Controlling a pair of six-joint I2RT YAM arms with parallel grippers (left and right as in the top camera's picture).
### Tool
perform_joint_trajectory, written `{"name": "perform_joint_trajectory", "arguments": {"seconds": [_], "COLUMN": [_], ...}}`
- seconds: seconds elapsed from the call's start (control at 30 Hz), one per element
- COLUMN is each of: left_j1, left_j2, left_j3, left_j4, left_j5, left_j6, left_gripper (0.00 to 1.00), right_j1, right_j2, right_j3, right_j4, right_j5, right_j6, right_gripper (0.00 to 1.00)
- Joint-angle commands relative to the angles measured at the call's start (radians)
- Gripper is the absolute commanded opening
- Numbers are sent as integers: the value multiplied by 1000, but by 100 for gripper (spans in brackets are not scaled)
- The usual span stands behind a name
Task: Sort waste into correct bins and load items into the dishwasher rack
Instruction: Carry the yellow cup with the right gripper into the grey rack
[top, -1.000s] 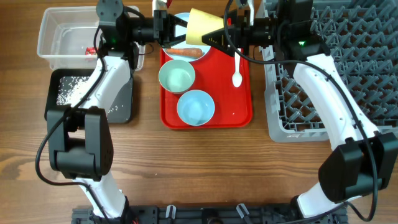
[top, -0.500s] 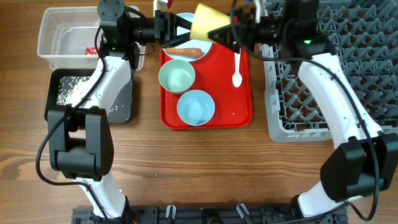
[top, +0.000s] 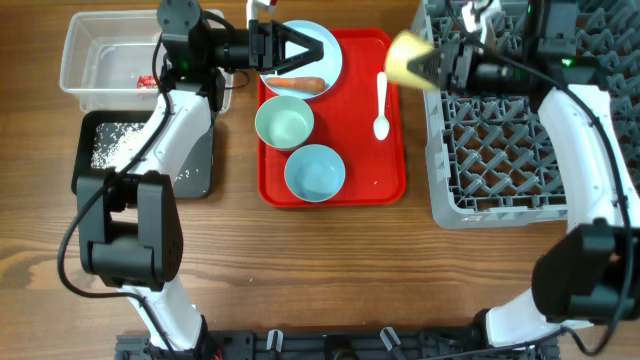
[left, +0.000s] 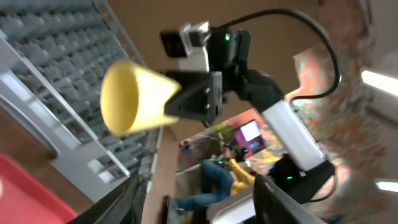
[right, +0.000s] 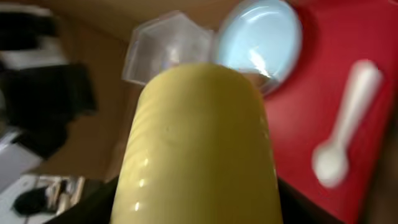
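I see the wooden table (top: 330, 270) running wall to wall under the overhead camera. The left wrist view shows my right gripper with the yellow cup, the rack, a corner of the red tray and a blurred room beyond, with a lit screen and a seated figure in blue.

The grey dishwasher rack (top: 500, 170) fills the right edge. The red tray (top: 385, 160) sits mid-table toward the far edge. The clear tub (top: 90, 50) is in the far left corner with a red wrapper (top: 147, 81) inside. The black tray (top: 195, 160) lies just in front of it, with rice (top: 115, 145) scattered in it.

On the red tray, the plate (top: 332, 70) lies at the far end with the carrot (top: 300, 85) on it. Two bowls (top: 284, 122) (top: 314, 171) sit nearer, and the spoon (top: 381, 105) lies along the right side.

My right gripper (top: 440, 65) is clamped on the yellow cup (top: 408, 58), which is tipped sideways over the rack's far left corner. My left gripper (top: 318, 52) hangs above the plate with its jaws apart and nothing between them.
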Motion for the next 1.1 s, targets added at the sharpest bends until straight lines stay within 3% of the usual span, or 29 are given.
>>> {"name": "perform_joint_trajectory", "arguments": {"seconds": [0.0, 0.17, 0.3, 0.43, 0.73, 0.87, 1.0, 1.07], "left_j1": [-4, -4, 2, 24, 72, 53, 12, -3], "left_j2": [-27, -24, -23, -23, -27, -28, -28, -28], "left_j3": [8, 8, 8, 8, 25, 154, 272, 296], "left_j4": [3, -21, -122, -276, -723, -1148, -1379, -1427], "left_j5": [-9, 10, -1, -99, -533, -939, -1292, -1381], "left_j6": [98, 177, 261, 338, 633, 898, 1039, 1058], "left_gripper": [64, 76, 99, 99, 100, 99, 100, 100], "right_j1": [10, 10, 10, 10, 10, 10, 10, 10], "right_j2": [-108, -142, -145, -140, -140, -138, -121, -103], "right_j3": [119, 201, 211, 211, 211, 211, 210, 202], "right_j4": [-211, -457, -577, -663, -756, -783, -788, -788], "right_j5": [412, 639, 712, 792, 842, 844, 846, 846], "right_j6": [-54, 5, 54, 100, 126, 124, 124, 125], "right_gripper": [67, 67, 67, 68, 71, 72, 72, 72]}}
